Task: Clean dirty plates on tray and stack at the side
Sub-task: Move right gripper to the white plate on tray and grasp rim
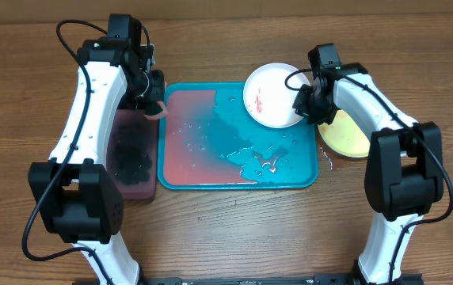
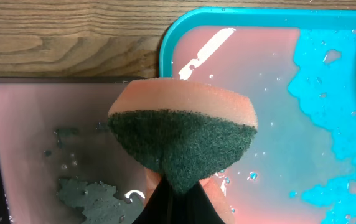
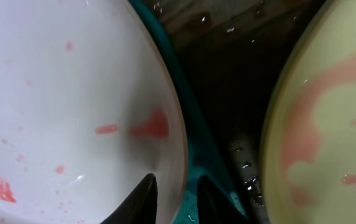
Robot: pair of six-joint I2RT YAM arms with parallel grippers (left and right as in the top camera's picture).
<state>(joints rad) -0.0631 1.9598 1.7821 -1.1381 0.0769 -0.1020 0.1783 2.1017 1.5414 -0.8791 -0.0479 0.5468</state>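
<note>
The teal tray lies mid-table, wet with a pinkish sheen. My right gripper is closing on the right rim of the white plate, which is tilted over the tray's far right corner. In the right wrist view the jaws straddle the rim of the white plate, which bears red smears. The yellow-green plate lies on the table right of the tray, with pink smears. My left gripper is shut on an orange and green sponge above the tray's left edge. The light blue plate is out of view.
A smaller black tray with wet residue lies against the teal tray's left side and also shows in the left wrist view. Bare wooden table lies in front of both trays.
</note>
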